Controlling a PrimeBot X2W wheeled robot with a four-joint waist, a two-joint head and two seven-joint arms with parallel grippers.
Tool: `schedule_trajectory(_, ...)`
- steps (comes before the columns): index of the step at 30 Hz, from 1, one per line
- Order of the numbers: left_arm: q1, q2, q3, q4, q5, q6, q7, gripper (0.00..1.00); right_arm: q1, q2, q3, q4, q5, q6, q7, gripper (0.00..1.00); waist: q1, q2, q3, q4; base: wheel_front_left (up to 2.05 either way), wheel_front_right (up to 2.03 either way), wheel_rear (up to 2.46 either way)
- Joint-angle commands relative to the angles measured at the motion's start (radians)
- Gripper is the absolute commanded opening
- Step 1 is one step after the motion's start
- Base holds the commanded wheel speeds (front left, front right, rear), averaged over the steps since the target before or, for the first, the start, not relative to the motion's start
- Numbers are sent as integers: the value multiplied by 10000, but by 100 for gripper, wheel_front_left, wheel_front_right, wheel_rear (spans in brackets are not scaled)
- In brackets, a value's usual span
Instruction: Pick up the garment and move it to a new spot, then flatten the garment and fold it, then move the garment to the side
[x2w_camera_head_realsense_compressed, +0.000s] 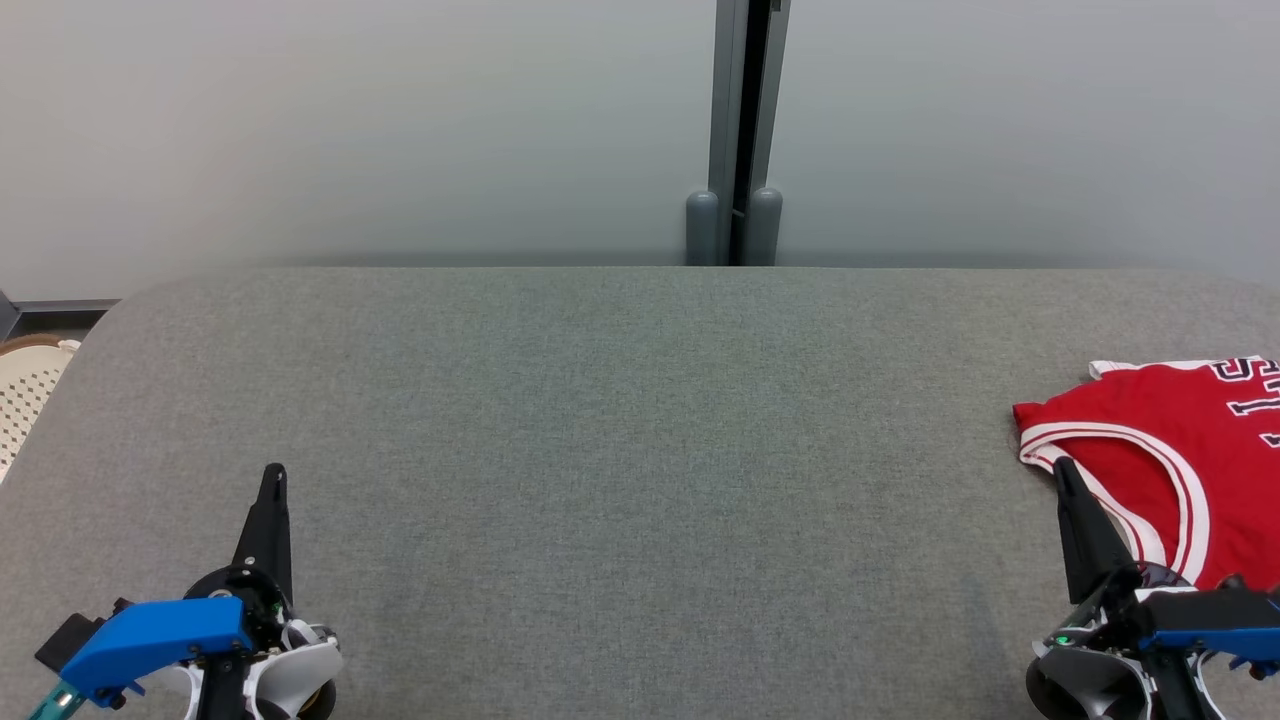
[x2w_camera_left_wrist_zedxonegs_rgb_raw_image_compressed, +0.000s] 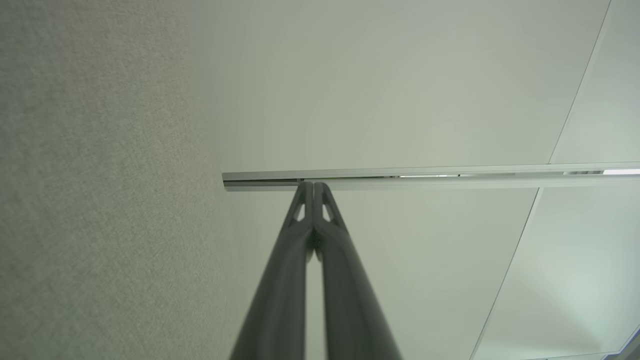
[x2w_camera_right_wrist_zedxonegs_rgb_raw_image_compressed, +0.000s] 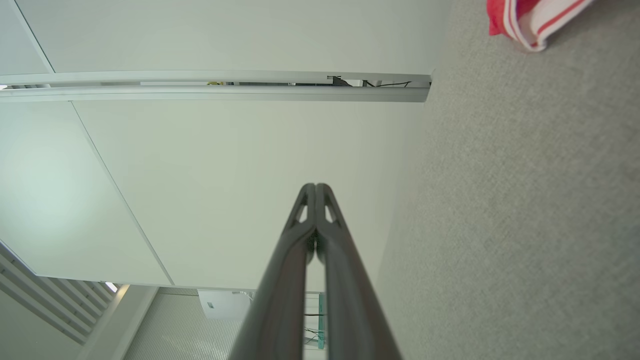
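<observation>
1. A red shirt (x2w_camera_head_realsense_compressed: 1150, 440) with white trim lies on the gray bench (x2w_camera_head_realsense_compressed: 640, 450), at the far right side. Part of it runs off the edge of the head view.
2. The left end effector (x2w_camera_head_realsense_compressed: 272, 478) is at the near left, well apart from the shirt. Its two fingers are pressed together and hold nothing.
3. The right end effector (x2w_camera_head_realsense_compressed: 1062, 472) is at the near right, just beside the shirt's near corner. Its fingers are pressed together too and pinch nothing.
4. A pale wall (x2w_camera_head_realsense_compressed: 350, 130) stands behind the bench.
5. A white basket (x2w_camera_head_realsense_compressed: 25, 390) peeks in at the far left.
</observation>
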Motion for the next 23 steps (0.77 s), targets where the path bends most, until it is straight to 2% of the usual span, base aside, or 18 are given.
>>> schedule_trajectory(1,-99,-21,18,-40,-29,-48,36,0,-99,-41,-18,-31,26,4,29,0,0,0,0,0,0,0,0)
schedule_trajectory(23,-99,-21,17,-41,-30,-48,35,0,-99,-41,-17,-31,27,4,29,0,0,0,0,0,0,0,0)
